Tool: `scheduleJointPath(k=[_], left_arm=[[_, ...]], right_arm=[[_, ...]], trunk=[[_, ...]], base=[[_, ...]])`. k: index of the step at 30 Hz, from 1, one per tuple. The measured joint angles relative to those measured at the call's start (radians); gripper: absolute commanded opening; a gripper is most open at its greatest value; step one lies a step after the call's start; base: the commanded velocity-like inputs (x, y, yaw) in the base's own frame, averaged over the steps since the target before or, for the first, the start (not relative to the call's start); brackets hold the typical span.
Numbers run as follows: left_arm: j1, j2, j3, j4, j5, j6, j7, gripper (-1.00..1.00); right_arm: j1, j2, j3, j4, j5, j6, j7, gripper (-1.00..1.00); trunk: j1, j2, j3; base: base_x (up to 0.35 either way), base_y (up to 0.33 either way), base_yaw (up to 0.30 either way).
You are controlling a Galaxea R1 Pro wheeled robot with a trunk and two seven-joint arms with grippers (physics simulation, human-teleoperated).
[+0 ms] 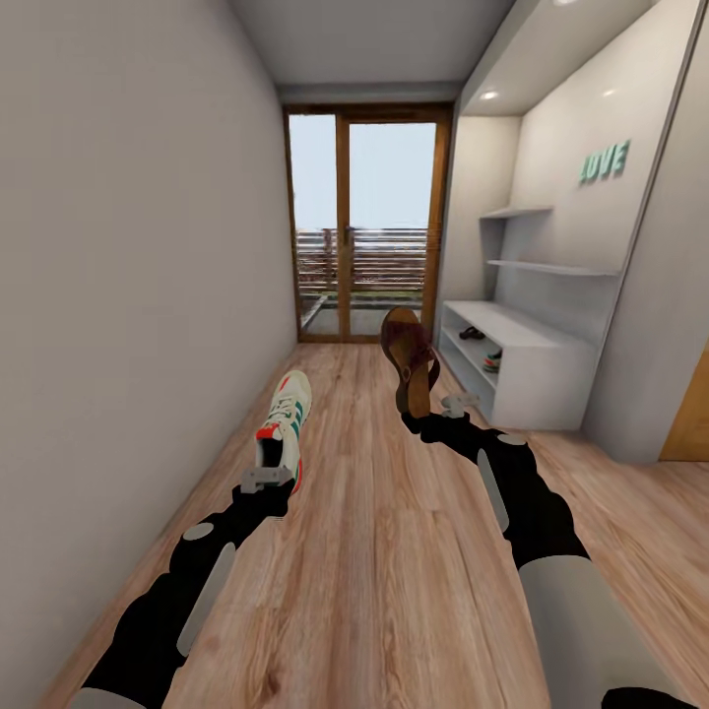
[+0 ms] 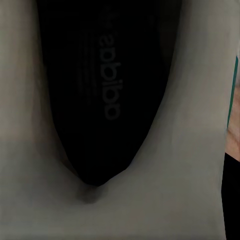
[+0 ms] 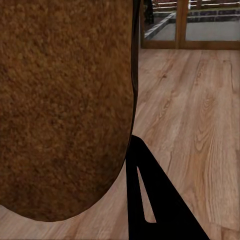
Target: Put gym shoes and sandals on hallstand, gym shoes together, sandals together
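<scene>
Corridor floor (image 1: pixel 394 551), L end effector (image 1: pixel 268 483) gripping gym shoe (image 1: pixel 284 428)

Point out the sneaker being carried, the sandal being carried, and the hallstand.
gym shoe (image 1: pixel 288 418): head view, on its striped side.
sandal (image 1: pixel 409 356): head view, on its brown sole.
hallstand (image 1: pixel 512 330): head view, on its flat white top.

A glazed double door (image 1: pixel 372 226) with a brown wooden frame closes the far end of the corridor, and a slatted railing (image 1: pixel 369 258) shows through its panes under a pale sky. Plain grey walls (image 1: pixel 128 295) run along both sides. In the lit alcove, mint-green letters (image 1: pixel 604 162) (they read LOVE) hang on the back wall. A wooden panel's edge (image 1: pixel 691 418) shows at far right.
</scene>
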Motion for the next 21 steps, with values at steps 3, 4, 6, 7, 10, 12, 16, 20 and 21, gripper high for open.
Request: scheduleJointPath(k=[3,4,6,7,10,12,16,20,21], left_arm=[[0.0,0.0,0.0,0.0,0.0,0.0,0.0,-1.0],[0.0,0.0,0.0,0.0,0.0,0.0,0.0,-1.0],[0.0,0.0,0.0,0.0,0.0,0.0,0.0,-1.0],[0.0,0.0,0.0,0.0,0.0,0.0,0.0,-1.0],[0.0,0.0,0.0,0.0,0.0,0.0,0.0,-1.0],[0.0,0.0,0.0,0.0,0.0,0.0,0.0,-1.0],[0.0,0.0,0.0,0.0,0.0,0.0,0.0,-1.0],[0.0,0.0,0.0,0.0,0.0,0.0,0.0,-1.0],[0.0,0.0,0.0,0.0,0.0,0.0,0.0,-1.0]], right_arm=[[0.0,0.0,0.0,0.0,0.0,0.0,0.0,-1.0],[0.0,0.0,0.0,0.0,0.0,0.0,0.0,-1.0],[-0.001,0.0,0.0,0.0,0.0,0.0,0.0,-1.0],[-0.001,0.0,0.0,0.0,0.0,0.0,0.0,-1.0],[0.0,0.0,0.0,0.0,0.0,0.0,0.0,-1.0],[0.0,0.0,0.0,0.0,0.0,0.0,0.0,-1.0],[0.0,0.0,0.0,0.0,0.0,0.0,0.0,-1.0],[0.0,0.0,0.0,0.0,0.0,0.0,0.0,-1.0],[0.0,0.0,0.0,0.0,0.0,0.0,0.0,-1.0]], trunk=[[0.0,0.0,0.0],[0.0,0.0,0.0],[0.0,0.0,0.0],[0.0,0.0,0.0],[0.0,0.0,0.0],[0.0,0.0,0.0],[0.0,0.0,0.0],[0.0,0.0,0.0],[0.0,0.0,0.0]], base=[[0.342,0.0,0.0],[0.342,0.0,0.0],[0.342,0.0,0.0],[0.342,0.0,0.0],[0.342,0.0,0.0],[0.342,0.0,0.0],[0.342,0.0,0.0],[0.342,0.0,0.0],[0.342,0.0,0.0]])
